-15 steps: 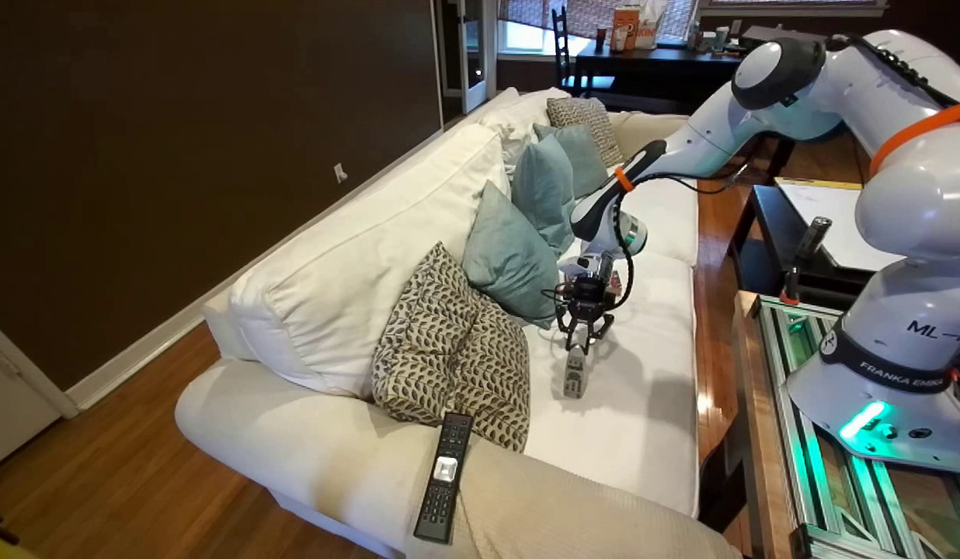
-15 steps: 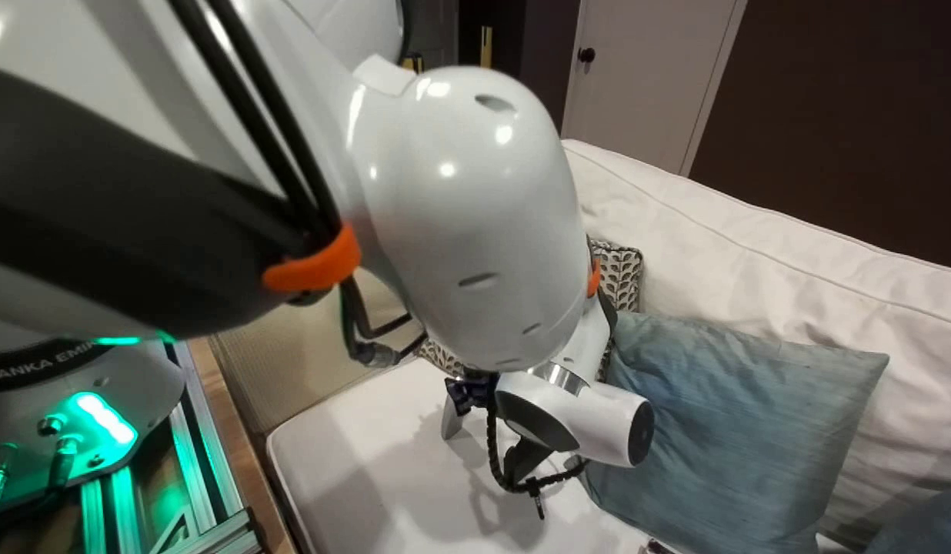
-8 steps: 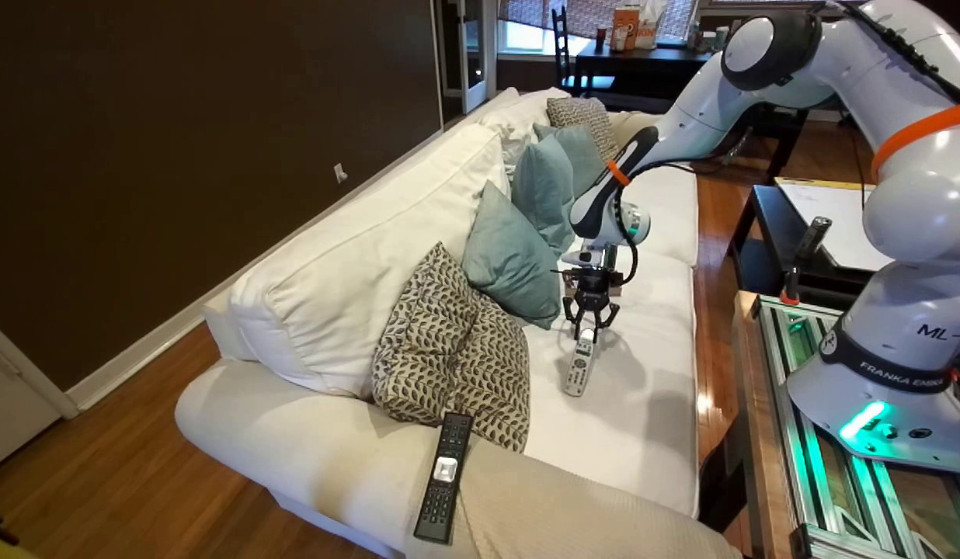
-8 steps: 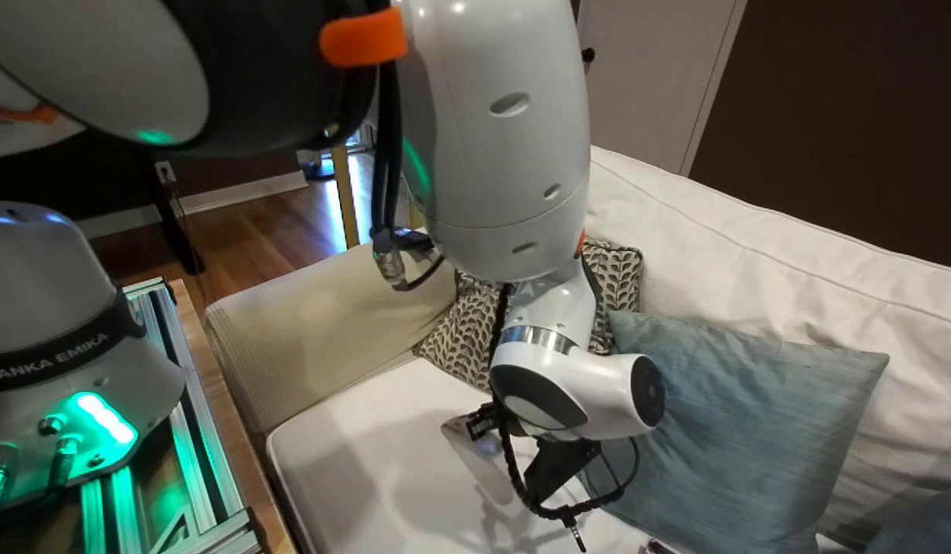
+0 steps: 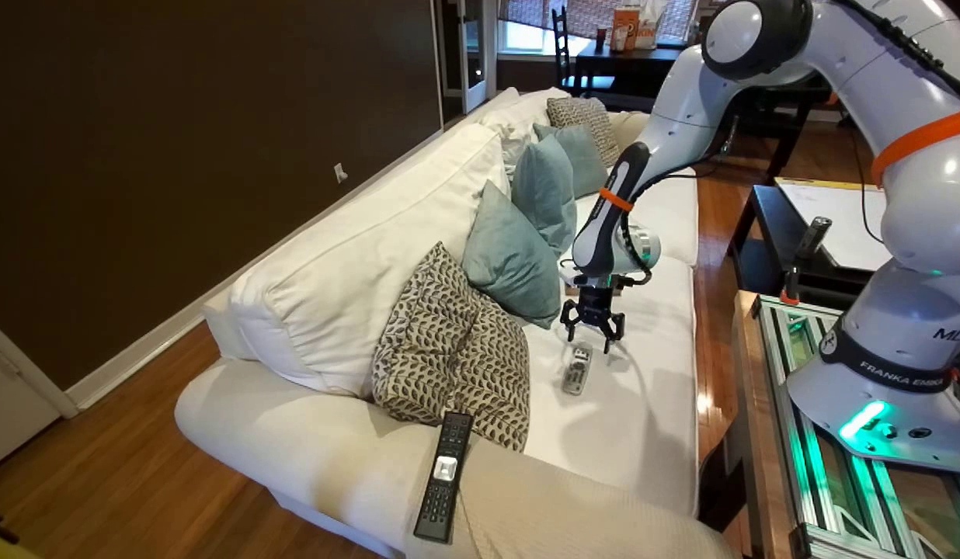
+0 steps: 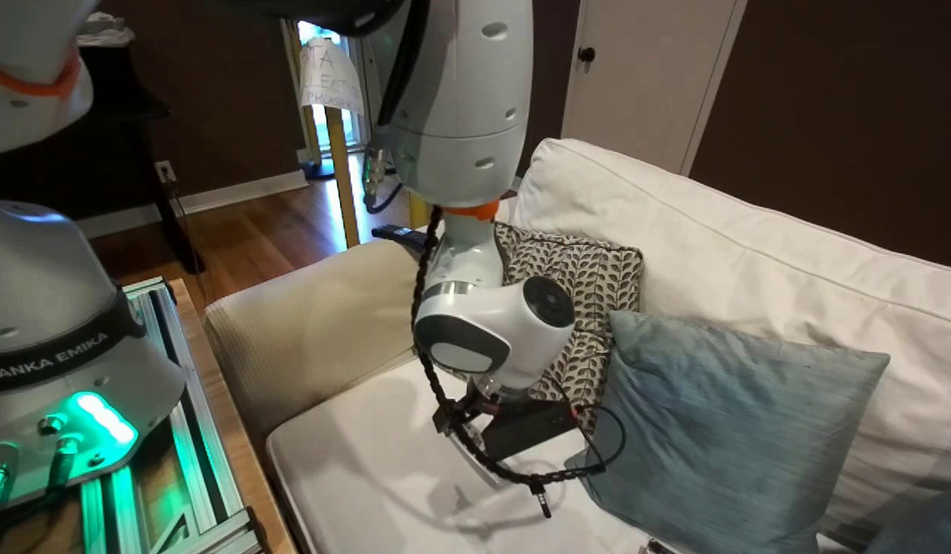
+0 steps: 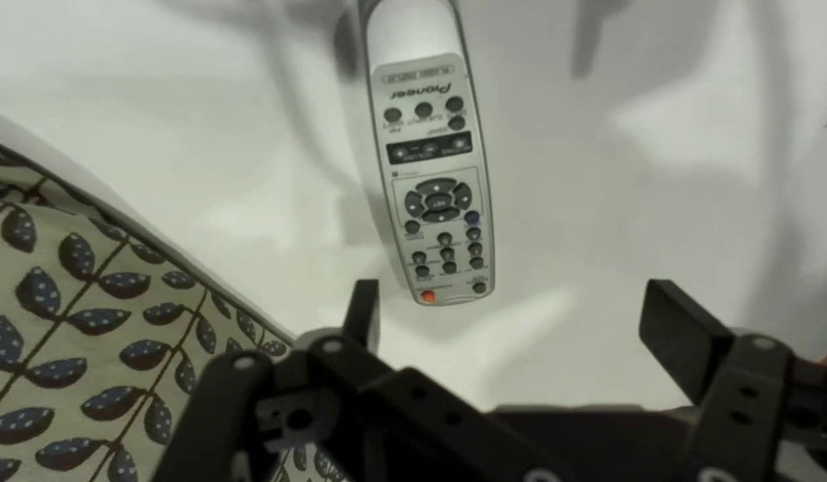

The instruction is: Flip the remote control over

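Note:
The white remote control (image 7: 435, 164) lies on the white seat cushion, its greyish button face up, as an exterior view of the remote control (image 5: 577, 370) also shows. My gripper (image 7: 510, 304) is open above the cushion, with its dark fingers (image 7: 684, 338) wide apart and nothing held between them. In the wrist view the remote's end with the orange button points toward the gap, nearer the left finger. An exterior view places the gripper (image 5: 589, 344) just behind the remote's far end. In an exterior view, arm and cable (image 6: 483, 458) cover much of the gripper and remote.
A longer black remote (image 5: 444, 477) rests on the sofa arm (image 5: 573, 512). The leaf-patterned pillow (image 7: 85, 321) lies close on one side, with a blue-green pillow (image 5: 511, 256) behind it. A metal-framed stand (image 5: 798, 435) carries the arm's base along the seat's front.
One second ago the gripper was shut on the end of the tilted remote. Its button face then came into plain view; the jaws have since opened and the remote has dropped flat onto the cushion.

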You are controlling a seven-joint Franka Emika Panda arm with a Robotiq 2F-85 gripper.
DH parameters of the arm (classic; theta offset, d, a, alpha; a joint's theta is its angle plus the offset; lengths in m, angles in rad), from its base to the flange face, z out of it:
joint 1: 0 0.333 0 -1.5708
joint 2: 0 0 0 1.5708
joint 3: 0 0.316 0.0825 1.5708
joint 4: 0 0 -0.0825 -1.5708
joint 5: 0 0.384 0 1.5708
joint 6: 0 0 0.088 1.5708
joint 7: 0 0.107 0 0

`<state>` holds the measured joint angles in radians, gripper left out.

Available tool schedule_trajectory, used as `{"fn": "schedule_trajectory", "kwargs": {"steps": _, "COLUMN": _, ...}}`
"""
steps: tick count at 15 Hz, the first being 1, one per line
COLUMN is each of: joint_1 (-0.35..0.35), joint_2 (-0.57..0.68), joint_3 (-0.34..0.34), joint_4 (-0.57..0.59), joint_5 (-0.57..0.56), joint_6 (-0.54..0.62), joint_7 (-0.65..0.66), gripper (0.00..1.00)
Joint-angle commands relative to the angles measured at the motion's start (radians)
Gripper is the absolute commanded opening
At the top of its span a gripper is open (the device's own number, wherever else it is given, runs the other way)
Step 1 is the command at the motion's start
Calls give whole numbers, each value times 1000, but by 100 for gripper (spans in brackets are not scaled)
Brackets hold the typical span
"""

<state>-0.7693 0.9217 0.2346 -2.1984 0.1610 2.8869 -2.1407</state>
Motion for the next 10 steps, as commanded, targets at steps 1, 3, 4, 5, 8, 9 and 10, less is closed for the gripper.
{"fn": "schedule_trajectory", "kwargs": {"steps": 1, "joint_1": 112, "joint_2": -113, "joint_3": -43, "joint_4": -189, "joint_5": -7, "joint_6": 235, "joint_7": 207, "gripper": 100}}
{"fn": "schedule_trajectory", "kwargs": {"steps": 3, "joint_1": 184, "joint_2": -149, "joint_3": -74, "joint_4": -265, "joint_5": -18, "joint_6": 349, "joint_7": 362, "gripper": 100}}
{"fn": "schedule_trajectory", "kwargs": {"steps": 4, "joint_1": 231, "joint_2": -159, "joint_3": -97, "joint_4": -295, "joint_5": -9, "joint_6": 392, "joint_7": 435, "gripper": 100}}
{"fn": "schedule_trajectory", "kwargs": {"steps": 5, "joint_1": 282, "joint_2": -172, "joint_3": -124, "joint_4": -321, "joint_5": 2, "joint_6": 422, "joint_7": 506, "gripper": 100}}
{"fn": "schedule_trajectory", "kwargs": {"steps": 8, "joint_1": 436, "joint_2": -207, "joint_3": -215, "joint_4": -385, "joint_5": 19, "joint_6": 456, "joint_7": 730, "gripper": 100}}
{"fn": "schedule_trajectory", "kwargs": {"steps": 9, "joint_1": 486, "joint_2": -217, "joint_3": -250, "joint_4": -398, "joint_5": 15, "joint_6": 443, "joint_7": 808, "gripper": 100}}
{"fn": "schedule_trajectory", "kwargs": {"steps": 10, "joint_1": 535, "joint_2": -233, "joint_3": -286, "joint_4": -410, "joint_5": 7, "joint_6": 421, "joint_7": 887, "gripper": 100}}
